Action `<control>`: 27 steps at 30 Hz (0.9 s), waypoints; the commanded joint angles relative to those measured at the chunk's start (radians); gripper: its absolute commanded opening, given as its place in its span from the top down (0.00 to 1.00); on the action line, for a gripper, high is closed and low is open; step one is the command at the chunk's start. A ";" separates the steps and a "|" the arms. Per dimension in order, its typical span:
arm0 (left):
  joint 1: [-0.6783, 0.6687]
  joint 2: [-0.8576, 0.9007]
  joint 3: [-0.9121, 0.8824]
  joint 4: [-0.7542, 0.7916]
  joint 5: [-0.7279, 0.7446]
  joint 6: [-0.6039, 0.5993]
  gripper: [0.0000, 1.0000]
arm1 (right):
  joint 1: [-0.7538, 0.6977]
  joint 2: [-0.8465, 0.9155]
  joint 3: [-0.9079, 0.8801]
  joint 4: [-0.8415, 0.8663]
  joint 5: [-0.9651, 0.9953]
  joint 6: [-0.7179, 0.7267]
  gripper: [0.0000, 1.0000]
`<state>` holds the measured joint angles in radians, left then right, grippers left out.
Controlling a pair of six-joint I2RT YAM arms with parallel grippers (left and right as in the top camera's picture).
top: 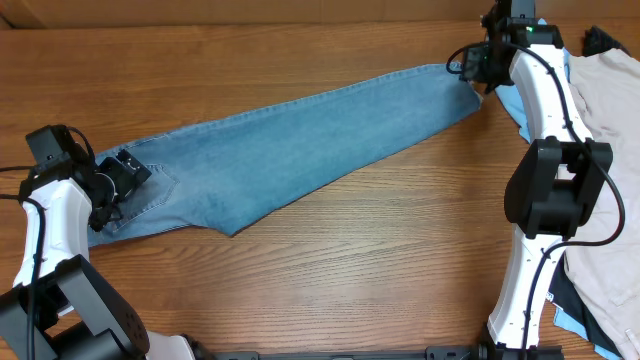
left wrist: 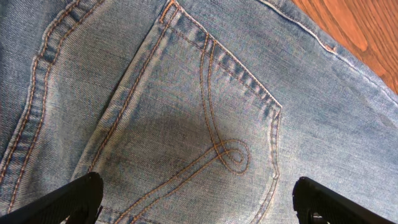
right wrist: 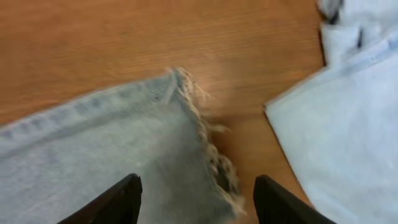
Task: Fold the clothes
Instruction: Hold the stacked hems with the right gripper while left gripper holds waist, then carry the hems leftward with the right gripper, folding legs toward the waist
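Jeans (top: 300, 140) are laid flat, already folded in half lengthwise.
Stretched from the table's (top: 350, 290) left edge to its far right corner; left gripper (left wrist: 196, 199) is spread over the back pocket (left wrist: 199, 124), right gripper (right wrist: 196, 199) spread astride the frayed hem (right wrist: 214, 155); the hem end must be pinched next.

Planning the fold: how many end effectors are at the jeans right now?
2: left end effector over the jeans at the back pocket; right end effector over the frayed hem.

Lab — robot arms (top: 545, 190), wooden table (top: 340, 290)
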<state>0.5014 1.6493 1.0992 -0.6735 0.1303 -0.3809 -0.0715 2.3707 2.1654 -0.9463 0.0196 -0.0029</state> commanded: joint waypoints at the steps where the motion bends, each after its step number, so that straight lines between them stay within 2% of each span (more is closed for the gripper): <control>1: -0.005 -0.019 -0.013 0.000 -0.011 0.027 0.00 | -0.005 0.029 -0.001 0.045 -0.040 -0.040 0.39; 3: -0.005 -0.020 -0.013 0.001 -0.011 0.027 0.00 | -0.011 0.062 -0.001 0.053 -0.040 -0.044 0.26; 7: -0.005 -0.020 -0.013 0.002 -0.011 0.026 0.00 | -0.018 0.138 -0.001 0.040 -0.044 -0.054 0.21; 13: -0.005 -0.019 -0.013 0.016 -0.011 0.026 0.00 | -0.018 0.193 -0.001 0.031 -0.127 -0.108 0.22; 15: -0.005 -0.019 -0.013 0.020 -0.011 0.026 0.00 | -0.018 0.193 -0.001 0.018 -0.138 -0.111 0.32; 17: -0.005 -0.019 -0.013 0.019 -0.013 0.027 0.00 | -0.018 0.193 -0.001 -0.001 -0.137 -0.110 0.51; 20: -0.005 -0.019 -0.013 0.015 -0.034 0.027 0.00 | -0.021 0.193 -0.001 -0.044 -0.137 -0.110 0.92; 21: -0.005 -0.019 -0.013 0.004 -0.060 0.027 0.00 | -0.021 0.192 -0.001 -0.079 -0.125 -0.110 0.96; 23: -0.005 -0.019 -0.014 -0.011 -0.098 0.027 0.00 | -0.023 0.190 0.001 -0.125 -0.074 -0.093 0.96; 27: -0.005 -0.016 -0.030 -0.017 -0.124 0.027 0.00 | -0.031 0.172 0.003 -0.244 0.099 0.036 0.96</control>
<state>0.5007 1.6493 1.0962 -0.6872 0.0589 -0.3801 -0.0902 2.5244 2.1941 -1.1004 -0.0528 -0.0723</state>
